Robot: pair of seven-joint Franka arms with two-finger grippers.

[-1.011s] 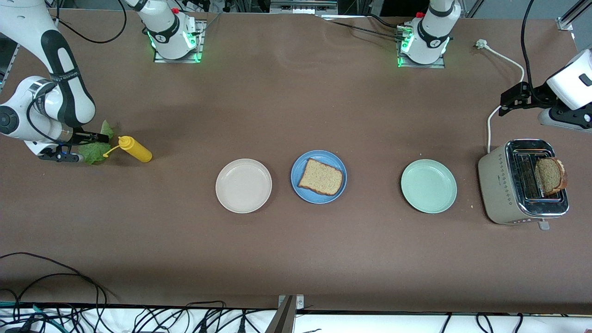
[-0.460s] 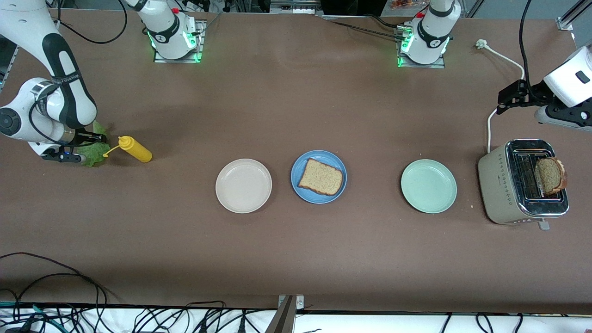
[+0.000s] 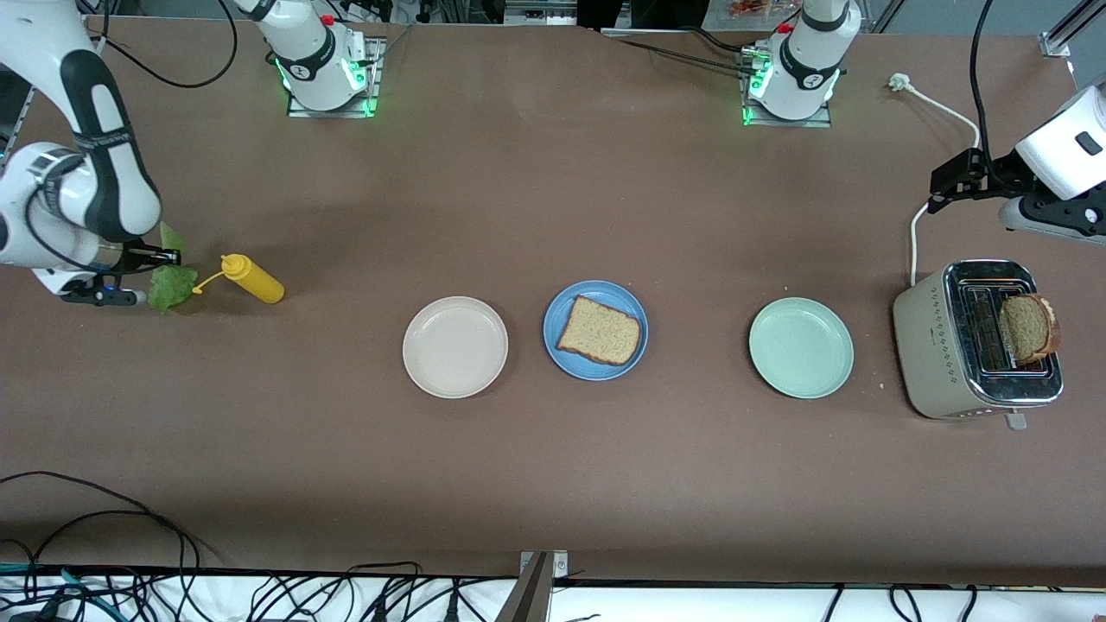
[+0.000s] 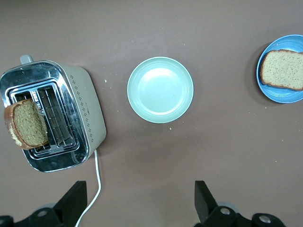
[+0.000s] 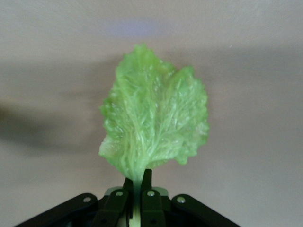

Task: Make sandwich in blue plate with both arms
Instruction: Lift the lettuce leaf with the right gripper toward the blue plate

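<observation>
Since the earlier frame my right tool, mid-left of frame, has clamped the lettuce leaf. Lift it slowly toward the central blue plate. Left tool waits open.

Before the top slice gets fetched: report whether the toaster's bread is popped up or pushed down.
Popped up. The bread slice stands tilted, well above the toaster slot, most of its face exposed in both the front and left wrist views.

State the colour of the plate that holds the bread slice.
Sky blue: the blue plate under the bread slice, clearest in the front view.
</observation>
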